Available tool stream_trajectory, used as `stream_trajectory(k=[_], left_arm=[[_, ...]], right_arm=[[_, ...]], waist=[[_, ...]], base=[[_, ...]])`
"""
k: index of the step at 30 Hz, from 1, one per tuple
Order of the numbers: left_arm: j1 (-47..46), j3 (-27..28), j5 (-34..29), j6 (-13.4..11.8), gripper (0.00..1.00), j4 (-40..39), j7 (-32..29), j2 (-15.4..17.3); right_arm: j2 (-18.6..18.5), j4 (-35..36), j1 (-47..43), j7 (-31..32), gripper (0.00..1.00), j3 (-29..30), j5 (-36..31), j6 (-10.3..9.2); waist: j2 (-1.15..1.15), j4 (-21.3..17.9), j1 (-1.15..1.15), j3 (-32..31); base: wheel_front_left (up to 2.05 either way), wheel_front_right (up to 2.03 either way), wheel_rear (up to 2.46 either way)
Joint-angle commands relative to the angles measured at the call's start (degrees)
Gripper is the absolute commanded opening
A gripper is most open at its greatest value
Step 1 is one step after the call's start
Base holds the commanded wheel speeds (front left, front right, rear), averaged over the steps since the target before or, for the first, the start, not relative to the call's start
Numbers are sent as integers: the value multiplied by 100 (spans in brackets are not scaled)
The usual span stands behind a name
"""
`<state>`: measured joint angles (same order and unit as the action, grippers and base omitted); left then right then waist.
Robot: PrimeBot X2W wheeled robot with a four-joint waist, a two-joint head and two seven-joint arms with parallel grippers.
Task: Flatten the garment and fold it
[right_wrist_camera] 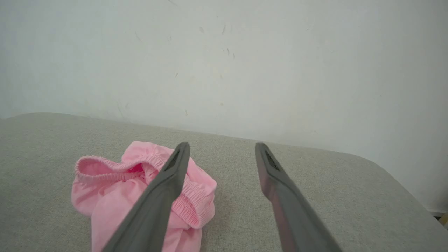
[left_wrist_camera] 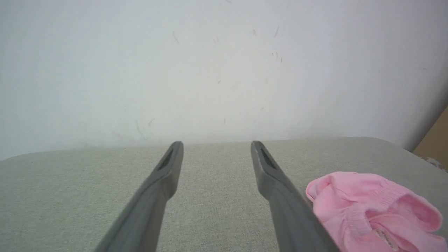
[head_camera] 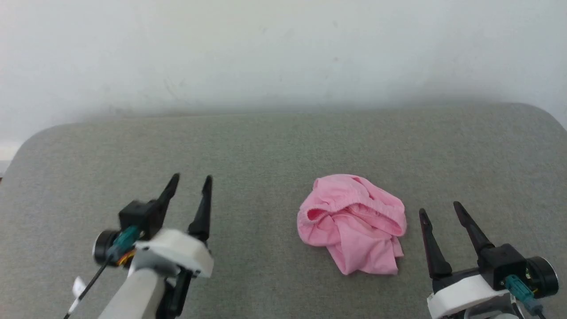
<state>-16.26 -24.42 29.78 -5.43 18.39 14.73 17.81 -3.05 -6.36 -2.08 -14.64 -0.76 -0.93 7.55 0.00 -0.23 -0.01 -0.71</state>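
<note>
Between 4 and 5 o'clock from the centre of the head view, on the grey fabric-covered worktop (head_camera: 266, 146), lies the small, thin, light-pink cloth garment (head_camera: 352, 223), bunched into a rumpled heap. Its gathered elastic band curls across the upper part, with the opening gaping toward roughly 10 o'clock. A looser panel of cloth trails out toward 5 o'clock. The long axis, so far as a crumpled heap has one, is judged to run from 11 o'clock to 5 o'clock.

The left end effector (head_camera: 192, 177), two long dark fingers spread and empty, stands well apart at the garment's 9 o'clock. The right end effector (head_camera: 439, 208), likewise spread and empty, stands near the garment's 3 to 4 o'clock, clear of the cloth.

Progress: neither stage is done. Layers overlap and edges are tucked under, so flattening is judged not yet begun. Left to do are drawing the cloth out flat, smoothing it, and then folding it.
</note>
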Motion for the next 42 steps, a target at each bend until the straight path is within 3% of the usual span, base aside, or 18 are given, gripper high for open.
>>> stream_trajectory(k=[1, 8, 16, 26, 36, 42], left_arm=[[194, 87, -14, -57, 100, -137, 25, 15], [1627, 623, -678, -367, 100, -1300, 26, -151], [2243, 676, -1249, -392, 100, -1560, 26, -636], [2083, 865, -1549, 3, 100, -1432, 27, -884], [1837, 900, -1817, 265, 100, -1252, 27, -1121], [1822, 1028, -1894, 364, 100, -1209, 27, -1196]], right_arm=[[17, 6, -67, 15, 100, -11, 42, -6], [17, -38, -205, 273, 100, 129, 194, -6], [15, -26, -227, 1141, 100, 271, 449, -6], [-495, -144, 308, 3067, 100, 213, 680, -6], [-696, -1023, 942, 3168, 100, 394, 662, -6], [-527, -1476, 1058, 3198, 100, 424, 1066, -6]], waist=[[0, 218, 1, -211], [0, 311, 1, -272], [0, 528, 1, -226], [0, 959, 1, 68], [0, 1444, 1, 499], [0, 1540, 1, 563]], base=[[0, 0, 0], [0, 0, 0], [0, 0, 0], [0, 0, 0], [0, 0, 0], [0, 0, 0]])
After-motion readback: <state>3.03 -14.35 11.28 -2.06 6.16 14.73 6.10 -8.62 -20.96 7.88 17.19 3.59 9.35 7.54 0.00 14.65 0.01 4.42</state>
